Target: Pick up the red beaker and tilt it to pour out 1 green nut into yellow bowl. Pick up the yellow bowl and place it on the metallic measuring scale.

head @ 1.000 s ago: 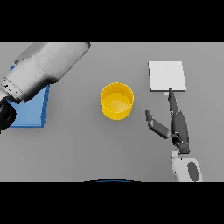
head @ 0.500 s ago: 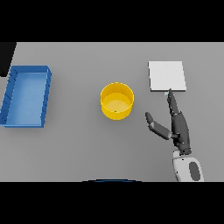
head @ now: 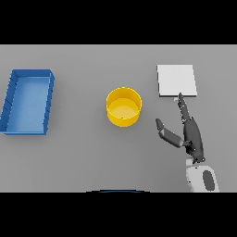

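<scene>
Round yellow bowl (head: 123, 107), frame centre, lies up-left of right hand (head: 190, 134); fingers straight, thumb wide, holding nothing.

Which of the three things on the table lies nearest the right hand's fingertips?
The metallic measuring scale: the right hand points its straight fingers up to the scale's near edge. The yellow bowl sits farther left, and the blue tray farthest.

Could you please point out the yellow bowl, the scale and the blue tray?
yellow bowl (head: 135, 99): head view, right rim.
scale (head: 176, 80): head view, middle of its plate.
blue tray (head: 27, 99): head view, bare floor.
</scene>
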{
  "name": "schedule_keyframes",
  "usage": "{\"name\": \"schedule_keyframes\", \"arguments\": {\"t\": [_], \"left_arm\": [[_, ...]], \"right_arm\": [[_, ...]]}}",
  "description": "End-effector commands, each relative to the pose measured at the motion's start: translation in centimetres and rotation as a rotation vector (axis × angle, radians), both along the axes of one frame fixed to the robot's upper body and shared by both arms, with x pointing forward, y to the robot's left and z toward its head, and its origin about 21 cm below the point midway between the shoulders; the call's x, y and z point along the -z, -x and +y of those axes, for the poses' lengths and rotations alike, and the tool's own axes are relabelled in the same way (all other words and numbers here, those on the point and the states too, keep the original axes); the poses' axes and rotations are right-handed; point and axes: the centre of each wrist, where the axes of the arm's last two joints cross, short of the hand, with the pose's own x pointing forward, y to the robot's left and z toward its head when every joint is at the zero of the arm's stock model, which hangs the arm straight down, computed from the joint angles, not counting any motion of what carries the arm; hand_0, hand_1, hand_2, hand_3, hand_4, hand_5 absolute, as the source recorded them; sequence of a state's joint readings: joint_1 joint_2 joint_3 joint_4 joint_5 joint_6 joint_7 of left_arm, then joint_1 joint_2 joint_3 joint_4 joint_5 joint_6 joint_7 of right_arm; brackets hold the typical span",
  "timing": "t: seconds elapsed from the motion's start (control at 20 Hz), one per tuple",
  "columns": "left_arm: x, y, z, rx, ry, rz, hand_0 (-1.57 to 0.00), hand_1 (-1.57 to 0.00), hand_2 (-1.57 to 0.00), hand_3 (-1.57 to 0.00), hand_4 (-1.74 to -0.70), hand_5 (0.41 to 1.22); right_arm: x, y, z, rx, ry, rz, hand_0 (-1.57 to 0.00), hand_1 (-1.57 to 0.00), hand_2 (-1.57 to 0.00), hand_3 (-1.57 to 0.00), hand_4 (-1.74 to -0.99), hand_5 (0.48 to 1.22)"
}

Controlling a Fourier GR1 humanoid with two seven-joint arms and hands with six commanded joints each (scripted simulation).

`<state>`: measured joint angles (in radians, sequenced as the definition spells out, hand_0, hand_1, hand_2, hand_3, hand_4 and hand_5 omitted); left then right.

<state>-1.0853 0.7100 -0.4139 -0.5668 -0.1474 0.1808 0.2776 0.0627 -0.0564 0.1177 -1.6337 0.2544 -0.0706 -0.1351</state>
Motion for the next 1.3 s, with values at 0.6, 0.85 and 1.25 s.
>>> {"name": "schedule_keyframes", "arguments": {"t": [0.6,0.85,1.25], "left_arm": [[10.6,8.6,0.1,-0.18,0.189,0.091,-1.57,-1.57,-1.57,-1.53,-1.74,1.166],[10.7,9.3,0.1,-0.176,0.151,0.178,-1.57,-1.57,-1.57,-1.5,-1.53,0.865],[9.9,10.6,0.8,-0.023,0.177,0.387,-0.38,-0.31,-0.31,-0.3,-0.85,0.698]], "right_arm": [[-0.2,-0.1,0.1,-0.014,0.024,0.011,0.0,0.0,0.0,0.0,-1.214,0.666],[0.2,0.6,0.2,-0.014,0.023,0.006,0.0,0.0,0.0,0.0,-1.197,0.664],[0.0,0.7,0.4,-0.008,0.008,0.004,0.0,0.0,0.0,0.0,-1.187,0.667]]}}
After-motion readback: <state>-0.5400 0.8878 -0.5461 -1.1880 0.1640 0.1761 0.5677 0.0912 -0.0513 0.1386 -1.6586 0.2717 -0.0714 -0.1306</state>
